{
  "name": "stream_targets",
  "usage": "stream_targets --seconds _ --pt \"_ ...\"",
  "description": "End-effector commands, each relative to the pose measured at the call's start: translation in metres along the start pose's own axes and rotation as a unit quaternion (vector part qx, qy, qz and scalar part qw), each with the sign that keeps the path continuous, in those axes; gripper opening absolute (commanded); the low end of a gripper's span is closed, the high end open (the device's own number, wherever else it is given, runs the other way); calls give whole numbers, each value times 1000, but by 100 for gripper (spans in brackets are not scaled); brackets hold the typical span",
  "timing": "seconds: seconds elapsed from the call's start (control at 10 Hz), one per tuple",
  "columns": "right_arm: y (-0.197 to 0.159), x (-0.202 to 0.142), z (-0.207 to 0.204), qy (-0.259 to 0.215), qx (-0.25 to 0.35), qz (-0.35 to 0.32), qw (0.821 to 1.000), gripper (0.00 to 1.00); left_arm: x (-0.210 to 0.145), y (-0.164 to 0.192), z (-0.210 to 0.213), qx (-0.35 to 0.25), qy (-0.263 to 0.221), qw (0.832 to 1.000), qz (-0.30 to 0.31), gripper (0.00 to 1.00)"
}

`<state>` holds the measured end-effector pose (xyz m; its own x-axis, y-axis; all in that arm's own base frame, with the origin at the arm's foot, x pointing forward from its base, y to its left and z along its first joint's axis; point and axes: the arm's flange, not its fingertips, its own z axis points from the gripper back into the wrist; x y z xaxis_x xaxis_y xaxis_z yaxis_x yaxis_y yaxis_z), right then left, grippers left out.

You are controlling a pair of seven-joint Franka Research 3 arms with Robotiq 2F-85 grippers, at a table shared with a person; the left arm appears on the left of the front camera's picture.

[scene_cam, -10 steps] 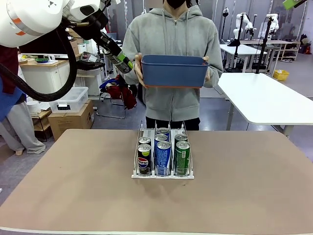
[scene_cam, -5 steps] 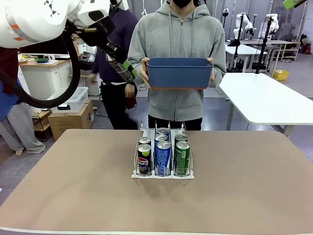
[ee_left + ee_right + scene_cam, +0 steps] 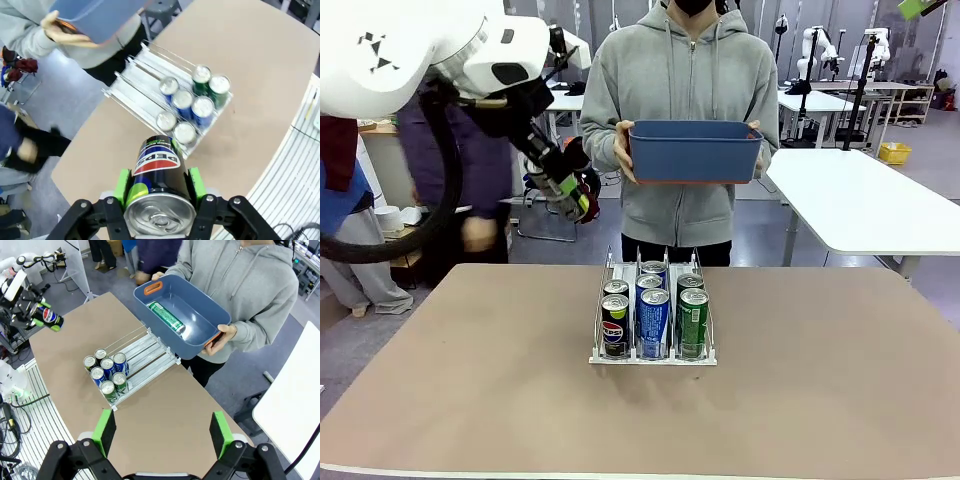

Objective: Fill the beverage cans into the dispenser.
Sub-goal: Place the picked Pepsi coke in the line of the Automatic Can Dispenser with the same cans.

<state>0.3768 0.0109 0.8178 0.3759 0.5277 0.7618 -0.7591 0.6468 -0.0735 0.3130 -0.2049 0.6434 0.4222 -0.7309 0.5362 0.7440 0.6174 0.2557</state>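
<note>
Left gripper (image 3: pixel 159 186) clamped on a black Pepsi can (image 3: pixel 158 167), up in the air left of the blue bin (image 3: pixel 695 152) that the person holds (one green can (image 3: pixel 166 317) lying in it). Right gripper (image 3: pixel 162 432) jaws wide, nothing between them, high over the table (image 3: pixel 820 390). Tabletop is plain brown, with the dispenser (image 3: pixel 653 359) mid-table and seven cans (image 3: pixel 654 318) across its three lanes. White tables (image 3: pixel 865 200) and grey floor behind.

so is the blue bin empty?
Not empty. The right wrist view shows one green can lying on its side inside the bin the person holds.
</note>
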Motion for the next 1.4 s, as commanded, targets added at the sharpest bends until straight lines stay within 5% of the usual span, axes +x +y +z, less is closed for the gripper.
stream_targets --seconds 0.0,0.7,1.3 --pt "1 -2 0 0 2 0 1000 100 -10 -9 6 -21 3 1000 -12 58" --pt "1 -2 0 0 2 0 1000 100 -8 -14 -1 -22 13 1000 -10 58" --pt "1 -2 0 0 2 0 1000 100 -49 -90 -31 27 2 1000 16 58"
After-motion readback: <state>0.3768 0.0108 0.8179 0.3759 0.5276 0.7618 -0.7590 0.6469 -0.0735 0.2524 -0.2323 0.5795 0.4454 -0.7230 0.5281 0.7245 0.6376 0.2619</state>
